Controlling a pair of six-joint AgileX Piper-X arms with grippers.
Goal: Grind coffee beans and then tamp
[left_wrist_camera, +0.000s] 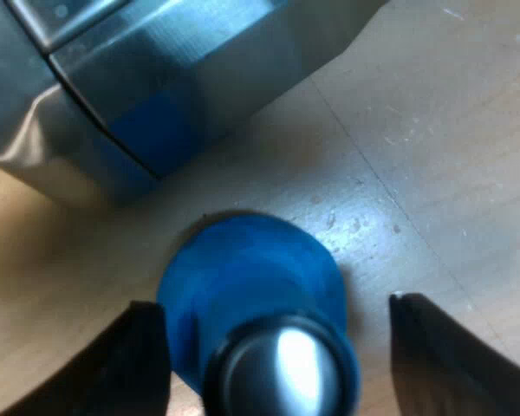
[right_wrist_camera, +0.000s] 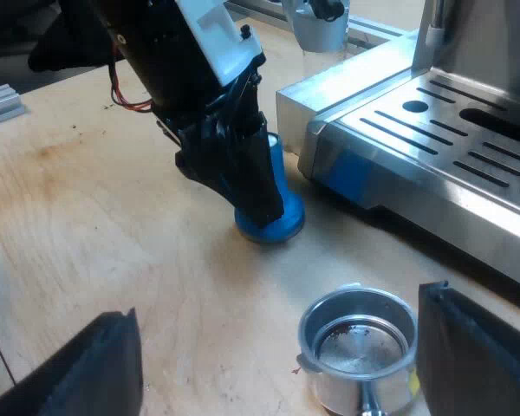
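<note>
A blue tamper [left_wrist_camera: 251, 277] with a shiny metal top stands upright on the wooden table, close to the espresso machine's steel base [left_wrist_camera: 156, 78]. My left gripper [left_wrist_camera: 273, 303] is open around it, one finger close against its side and the other well apart. In the right wrist view the left gripper [right_wrist_camera: 251, 186] reaches down over the tamper [right_wrist_camera: 273, 221] by the drip tray's corner [right_wrist_camera: 329, 147]. The metal holder [right_wrist_camera: 360, 347] lies on the table with its basket empty, between the open fingers of my right gripper [right_wrist_camera: 277, 308].
The machine's slotted drip tray [right_wrist_camera: 451, 130] runs along one side of the work area. A clear vessel [right_wrist_camera: 316, 26] stands beyond the machine's corner. Bare wooden table [right_wrist_camera: 87, 217] stretches away from the tamper.
</note>
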